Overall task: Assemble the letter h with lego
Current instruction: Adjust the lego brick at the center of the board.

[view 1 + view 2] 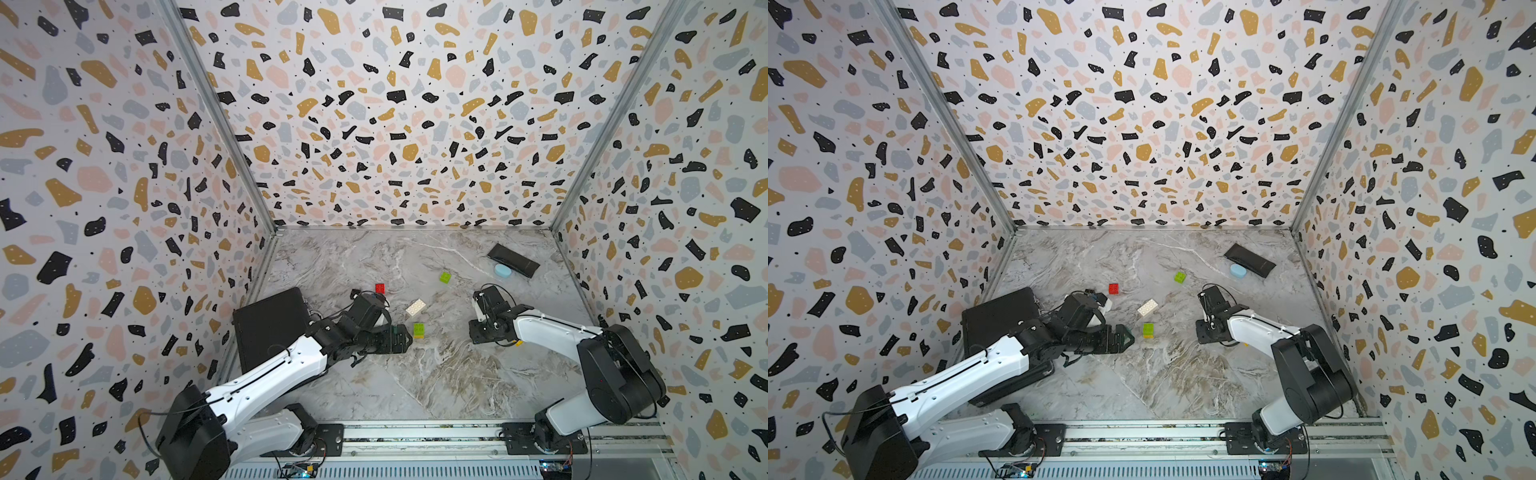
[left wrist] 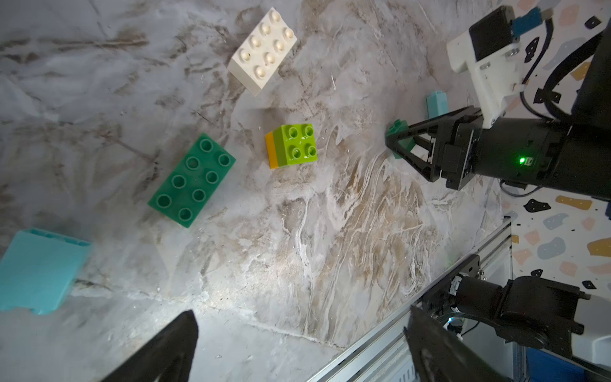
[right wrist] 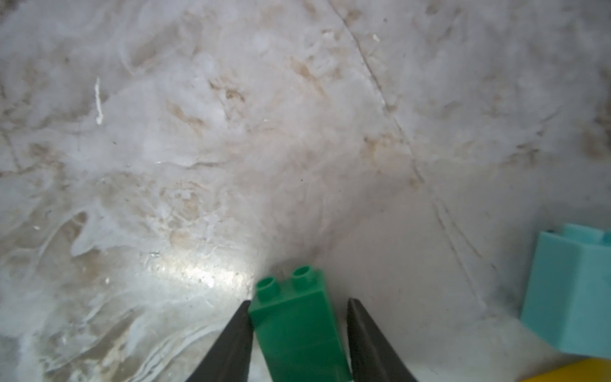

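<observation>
My right gripper [image 3: 299,307] stands low over the table, its jaws open around a small dark green lego brick [image 3: 294,317]. One finger touches the brick and a narrow gap shows at the other. The left wrist view shows this gripper [image 2: 391,144] too. A light-blue brick [image 3: 572,297] lies beside it. My left gripper [image 1: 406,338] is wide open and empty, next to a lime brick stacked on a yellow one [image 1: 419,330]. A white long brick [image 1: 415,308], a red brick [image 1: 380,288] and another lime brick [image 1: 445,277] lie farther back. A long dark green brick [image 2: 191,180] and another light-blue brick [image 2: 36,271] show in the left wrist view.
A flat black case [image 1: 513,259] with a pale-blue oval thing [image 1: 503,270] against it lies at the back right. A black box [image 1: 270,324] stands by the left wall under my left arm. A metal rail [image 1: 415,436] runs along the front edge.
</observation>
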`<state>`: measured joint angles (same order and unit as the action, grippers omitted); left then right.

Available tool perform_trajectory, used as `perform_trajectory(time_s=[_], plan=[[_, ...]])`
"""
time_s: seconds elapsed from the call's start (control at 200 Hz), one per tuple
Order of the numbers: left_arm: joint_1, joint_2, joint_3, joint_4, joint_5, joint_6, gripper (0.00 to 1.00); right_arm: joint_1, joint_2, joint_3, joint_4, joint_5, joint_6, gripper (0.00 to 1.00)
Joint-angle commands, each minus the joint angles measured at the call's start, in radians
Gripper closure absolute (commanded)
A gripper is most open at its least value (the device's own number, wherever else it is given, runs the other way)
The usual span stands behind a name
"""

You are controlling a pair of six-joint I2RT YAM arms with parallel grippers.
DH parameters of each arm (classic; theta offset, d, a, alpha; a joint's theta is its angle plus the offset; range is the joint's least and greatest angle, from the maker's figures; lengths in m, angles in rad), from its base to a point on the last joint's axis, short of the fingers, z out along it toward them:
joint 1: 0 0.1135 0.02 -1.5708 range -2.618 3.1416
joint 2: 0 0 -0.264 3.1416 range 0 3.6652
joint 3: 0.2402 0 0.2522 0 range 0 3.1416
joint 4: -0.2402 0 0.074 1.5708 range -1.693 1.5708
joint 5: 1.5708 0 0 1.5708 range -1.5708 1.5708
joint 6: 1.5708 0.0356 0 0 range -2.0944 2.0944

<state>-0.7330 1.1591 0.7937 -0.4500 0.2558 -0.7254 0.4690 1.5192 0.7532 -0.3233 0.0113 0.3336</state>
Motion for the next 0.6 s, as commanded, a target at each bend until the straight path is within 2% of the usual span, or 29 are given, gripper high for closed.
perform_trajectory(time_s=[0.0, 0.135, 0.28, 0.491, 0.596], plan=[[0.005, 0.03, 0.045, 0.074, 0.091, 0.036, 0.04, -0.002, 0.015, 0.012, -0.024, -0.051, -0.01, 0.63], [0.005, 0.08, 0.1, 0.083, 0.156, 0.047, 0.08, 0.001, -0.058, -0.043, 0.104, -0.244, -0.012, 0.74], [0.006, 0.152, 0.154, 0.082, 0.233, 0.049, 0.13, 0.013, -0.222, -0.175, 0.401, -0.511, 0.02, 0.78], [0.006, 0.269, 0.202, 0.154, 0.381, -0.012, 0.22, 0.069, -0.306, -0.236, 0.544, -0.612, 0.001, 0.81], [0.006, 0.313, 0.229, 0.168, 0.411, -0.026, 0.3, 0.094, -0.315, -0.238, 0.552, -0.628, -0.015, 0.81]])
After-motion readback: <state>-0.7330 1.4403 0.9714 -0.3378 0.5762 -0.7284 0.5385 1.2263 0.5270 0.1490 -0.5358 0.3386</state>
